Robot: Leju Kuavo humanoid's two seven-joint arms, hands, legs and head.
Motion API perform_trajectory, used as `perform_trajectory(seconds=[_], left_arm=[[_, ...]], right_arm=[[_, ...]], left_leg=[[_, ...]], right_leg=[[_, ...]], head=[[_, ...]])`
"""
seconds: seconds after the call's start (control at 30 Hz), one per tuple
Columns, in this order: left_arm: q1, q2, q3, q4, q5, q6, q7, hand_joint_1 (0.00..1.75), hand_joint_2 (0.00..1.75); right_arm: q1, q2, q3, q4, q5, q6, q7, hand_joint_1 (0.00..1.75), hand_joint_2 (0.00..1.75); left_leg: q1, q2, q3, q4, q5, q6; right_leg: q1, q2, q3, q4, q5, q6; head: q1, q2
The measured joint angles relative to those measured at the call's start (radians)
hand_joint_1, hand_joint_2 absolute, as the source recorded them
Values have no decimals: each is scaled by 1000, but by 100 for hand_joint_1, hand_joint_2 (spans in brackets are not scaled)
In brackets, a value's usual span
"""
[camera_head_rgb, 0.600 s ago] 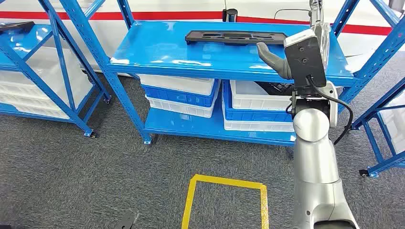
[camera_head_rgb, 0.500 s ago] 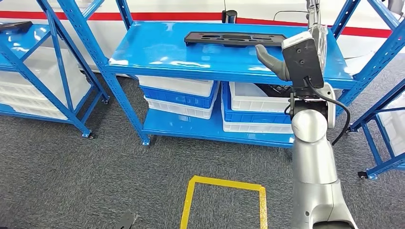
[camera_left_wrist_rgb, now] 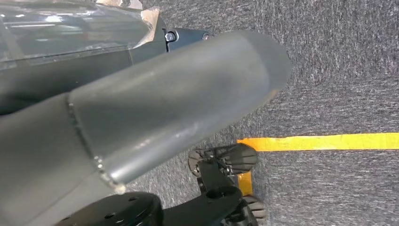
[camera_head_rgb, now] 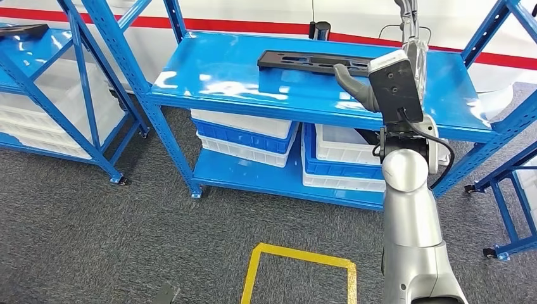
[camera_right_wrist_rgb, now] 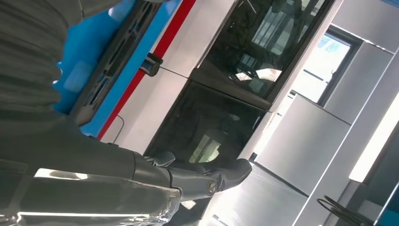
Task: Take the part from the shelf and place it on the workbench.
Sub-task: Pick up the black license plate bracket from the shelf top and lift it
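We note the blue shelf (camera_head_rgb: 215, 82) filling the upper middle of the head view, its front edge running left to right with open top surface left of the part. Grey carpet lies below, a yellow tape square (camera_head_rgb: 297, 275) at bottom centre. White and blue bins (camera_head_rgb: 244, 130) sit on the lower tier, partly hidden by the arm. The black part (camera_head_rgb: 304, 62) lies flat toward the back of the top surface, its right end hidden behind our right hand (camera_head_rgb: 380, 79). That hand is raised just before the part, thumb apart, fingers extended, holding nothing. In the left wrist view we see the left hand (camera_left_wrist_rgb: 141, 108) over carpet; we cannot tell how its fingers lie.
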Motion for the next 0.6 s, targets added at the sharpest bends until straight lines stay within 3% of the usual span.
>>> perform_trajectory(seconds=[0.03, 0.07, 0.1, 0.17, 0.23, 0.27, 0.33, 0.4, 0.43, 0.47, 0.5, 0.6], left_arm=[[2, 1, 2, 0, 3, -3, -2, 0, 0], [2, 2, 5, 1, 6, -6, -4, 0, 0], [2, 3, 7, 1, 7, -9, -6, 0, 0], [2, 3, 11, 2, 6, -13, -9, 0, 0], [0, 3, 12, 2, 3, -15, -10, 0, 0], [-2, 3, 12, 2, 0, -15, -10, 0, 0], [-5, 1, 11, 2, -8, -14, -9, 0, 0], [-3, 0, 11, 2, -16, -13, -7, 0, 0], [-2, 0, 11, 3, -20, -12, -5, 0, 0], [-1, 0, 11, 3, -23, -11, -4, 0, 0], [-1, 1, 11, 4, -27, -10, -3, 0, 0], [3, 10, 10, 6, -35, -7, 2, 0, 0]], right_arm=[[1, 0, 0, 2, 0, 0, -2, 0, 175], [1, 0, 1, 5, 1, 1, -4, 0, 175], [3, 1, 1, 7, 2, 2, -6, 0, 175], [4, 2, -1, 10, 3, 4, -10, 0, 175], [0, 5, -2, 10, 2, 5, -14, 0, 175], [-3, 7, -2, 10, 2, 5, -16, 0, 175], [-5, 7, -1, 12, 1, 6, -20, 0, 175], [-2, 7, 0, 15, 0, 6, -24, 0, 175], [-1, 7, 0, 17, -1, 6, -26, 0, 175], [-1, 7, 0, 19, -1, 6, -27, 0, 175], [-1, 7, 0, 20, -2, 6, -28, 0, 175], [1, 5, 2, 27, -4, 7, -29, 0, 175]], left_leg=[[2, -2, 12, 3, -12, -8], [3, -3, 19, 7, -25, -17], [3, -4, 23, 9, -36, -23], [3, -3, 28, 12, -50, -32], [7, 1, 20, 38, -48, -39], [9, 6, -3, 77, -43, -44], [11, 17, -90, 205, -49, -55], [11, 21, -184, 303, -94, -59], [9, 21, -213, 311, -112, -55], [5, 21, -228, 289, -111, -47], [-1, 21, -228, 240, -85, -33], [-39, 4, -187, 56, 98, 33]], right_leg=[[-5, -1, 14, -64, 42, 15], [-6, -2, 29, -115, 68, 17], [-7, -2, 40, -143, 83, 11], [-3, -1, 52, -150, 75, -23], [-5, 3, 68, -150, 69, -41], [-5, 4, 78, -151, 63, -49], [-4, 5, 100, -152, 46, -60], [-1, 7, 125, -153, 25, -64], [2, 8, 140, -153, 13, -65], [5, 9, 155, -154, 1, -66], [9, 10, 172, -155, -11, -67], [14, 15, 214, -171, -44, -65]], head=[[1, 0], [2, 0], [0, 0], [-4, 0], [-7, 0], [-9, 0], [-10, 0], [-11, 0], [-11, 0], [-11, 0], [-11, 0], [-9, 0]])
